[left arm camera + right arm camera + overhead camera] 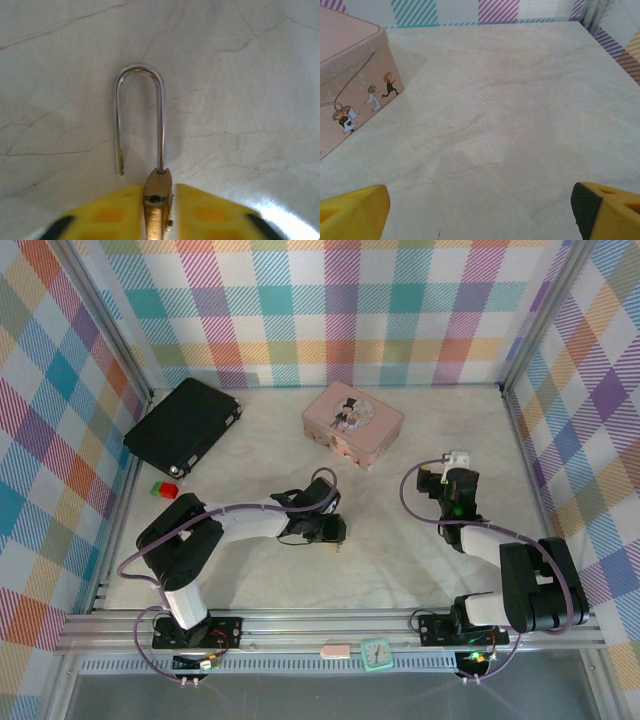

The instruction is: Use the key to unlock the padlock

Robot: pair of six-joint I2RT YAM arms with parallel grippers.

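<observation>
Sitting edge-on between the yellow fingers (107, 217) of the left gripper (322, 531), the tiny brass-gold padlock (156, 210) is near the middle of the pale marbled tabletop (400, 550), nearer than the pink rectangular tin (352, 423). Its thin silver shackle (161, 120) points away from the wrist. One leg runs down into the top of the brass body. The other ends free in the air, just left of the body and clear of it.

From that loose leg, the lock looks sprung, so the main step of the task seems done. The very small silver-grey key is too small to pick out with confidence, and I cannot tell whether it sits in the keyhole.

The left fingers lie close along both flat sides of the body. Whether they are pressing on it or standing just off it cannot be told from the wrist view.

The right gripper (480, 210) has its jaws spread wide and holds nothing. It hovers over bare table on the right side, with the pink tin to its far left.

What seems left is little: letting go of the padlock cleanly and perhaps confirming that the shackle swings free.
</observation>
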